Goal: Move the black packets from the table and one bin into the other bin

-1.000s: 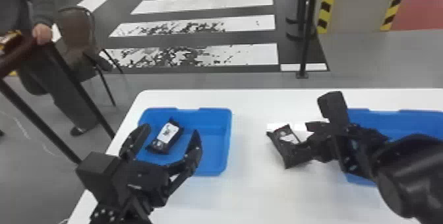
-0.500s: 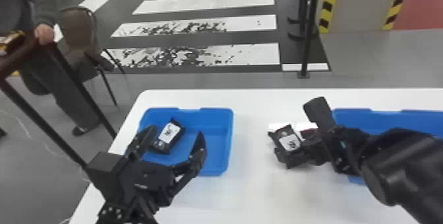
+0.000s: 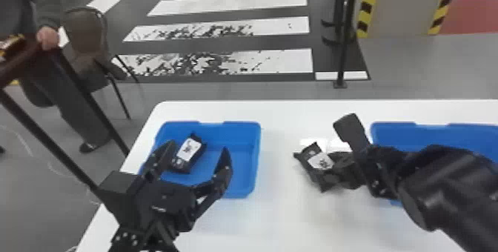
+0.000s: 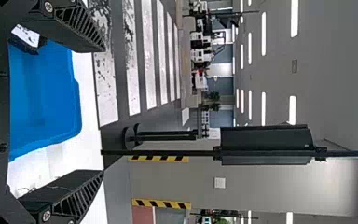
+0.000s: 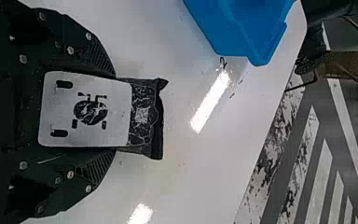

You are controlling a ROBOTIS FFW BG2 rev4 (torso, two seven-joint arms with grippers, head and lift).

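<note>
Head view: the left pincer (image 3: 199, 149) stands wide apart at the near side of the left bin (image 3: 255, 151), where one packet (image 3: 189, 150) lies; the right pincer (image 3: 331, 169) is clamped on the black packet (image 3: 315, 158), left of the right bin (image 3: 400, 136); beyond the white surface (image 3: 281, 214), a chair (image 3: 83, 40) stands far left.

Black packet (image 5: 144, 116) in claw (image 5: 107, 114) (snugly), blue bin (image 5: 242, 28)
</note>
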